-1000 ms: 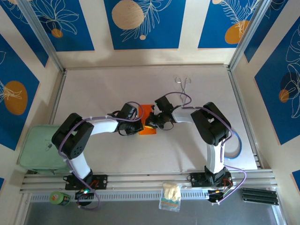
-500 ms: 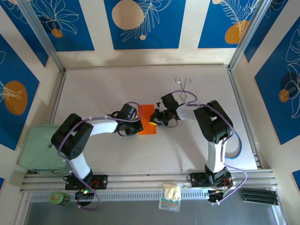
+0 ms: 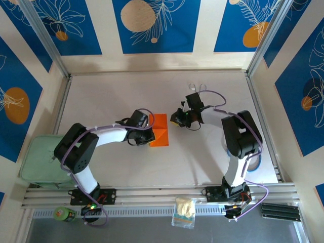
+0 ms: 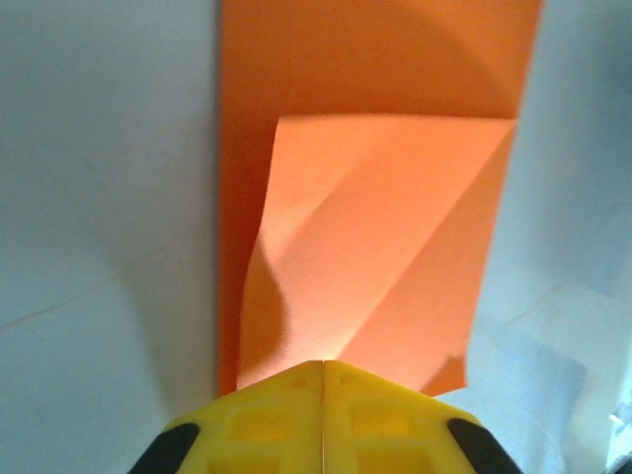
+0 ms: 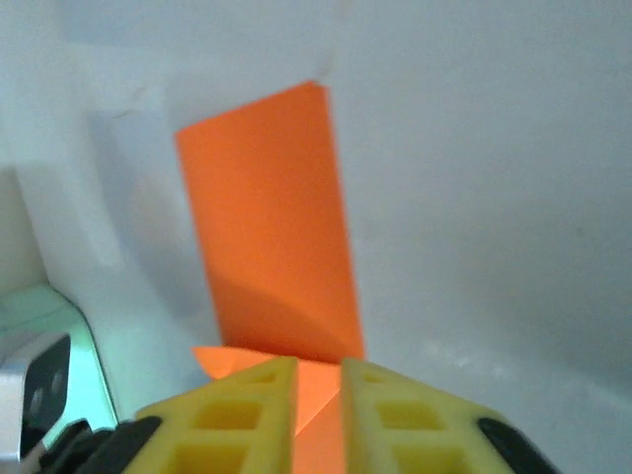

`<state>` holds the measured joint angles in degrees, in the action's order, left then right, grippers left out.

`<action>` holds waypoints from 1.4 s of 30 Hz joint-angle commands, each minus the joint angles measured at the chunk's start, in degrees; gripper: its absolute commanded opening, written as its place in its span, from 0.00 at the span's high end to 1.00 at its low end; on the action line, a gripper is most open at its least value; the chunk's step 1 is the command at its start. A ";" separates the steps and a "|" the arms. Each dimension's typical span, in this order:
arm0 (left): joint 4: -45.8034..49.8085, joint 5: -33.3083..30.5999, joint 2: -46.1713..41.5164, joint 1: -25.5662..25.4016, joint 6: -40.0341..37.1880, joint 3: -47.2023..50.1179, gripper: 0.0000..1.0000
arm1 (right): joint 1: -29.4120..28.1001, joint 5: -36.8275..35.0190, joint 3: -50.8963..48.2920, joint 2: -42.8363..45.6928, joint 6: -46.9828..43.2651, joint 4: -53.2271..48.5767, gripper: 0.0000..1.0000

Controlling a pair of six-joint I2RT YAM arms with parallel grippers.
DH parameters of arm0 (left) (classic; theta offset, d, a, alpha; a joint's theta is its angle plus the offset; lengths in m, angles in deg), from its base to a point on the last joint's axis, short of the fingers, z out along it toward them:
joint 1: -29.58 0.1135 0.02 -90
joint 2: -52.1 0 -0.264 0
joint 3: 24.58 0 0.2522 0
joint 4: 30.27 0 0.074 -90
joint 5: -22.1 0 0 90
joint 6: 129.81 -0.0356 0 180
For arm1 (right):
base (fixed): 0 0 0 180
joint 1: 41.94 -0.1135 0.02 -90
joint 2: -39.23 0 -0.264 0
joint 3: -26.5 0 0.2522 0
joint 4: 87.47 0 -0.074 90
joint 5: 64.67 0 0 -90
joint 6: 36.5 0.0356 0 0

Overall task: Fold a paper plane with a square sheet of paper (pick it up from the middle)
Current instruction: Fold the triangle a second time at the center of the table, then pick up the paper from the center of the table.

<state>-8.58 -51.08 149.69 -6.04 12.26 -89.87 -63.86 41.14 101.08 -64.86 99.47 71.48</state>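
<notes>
One orange sheet of paper lies near the middle of the white counter, folded into a narrow rectangle with creases across it. The left gripper sits at the sheet's lower left edge. In the left wrist view its yellow fingers are pressed together with only a thin seam between them, right at the near edge of the paper. I cannot tell whether any paper is caught between them. In that view, a paler flap is folded over the sheet, and its left side curls up off the layer beneath.

The right gripper is just right of the sheet's upper right corner and apart from it. Its fingers stand a narrow slit apart and hold nothing, with the paper lying beyond the tips.

Metal tongs lie toward the upper right of the counter. A pale green bin stands on the counter at the lower left; its contents cannot be made out. At the bottom centre, a clear bag holds something pale yellow.
</notes>
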 commanded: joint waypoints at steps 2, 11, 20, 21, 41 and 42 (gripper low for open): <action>2.09 -3.49 -3.14 0.72 -2.33 -3.47 0.88 | -1.23 -0.91 -2.55 3.71 3.58 -3.92 0.72; -1.72 -3.15 2.88 1.99 -4.67 -5.07 0.90 | -5.87 -2.39 -3.69 2.89 11.79 -3.45 0.64; -5.19 -4.78 7.35 3.21 -3.14 -4.73 0.94 | -8.20 -2.84 -1.89 0.43 15.42 -3.60 0.63; -5.45 -4.78 7.61 3.20 -2.50 -4.44 0.94 | -8.55 -3.15 -1.68 0.21 15.77 -3.70 0.63; -11.08 -5.37 3.33 3.25 9.87 4.71 0.91 | -10.78 -5.27 3.49 -5.06 16.85 -6.69 0.64; -11.54 -5.14 2.98 3.13 11.04 5.23 0.91 | -10.79 -5.18 3.56 -5.15 16.67 -6.52 0.65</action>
<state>-21.19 -55.97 153.73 -3.15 18.91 -87.12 -74.09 36.27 103.29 -69.15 115.52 66.93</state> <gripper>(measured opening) 0.087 0.356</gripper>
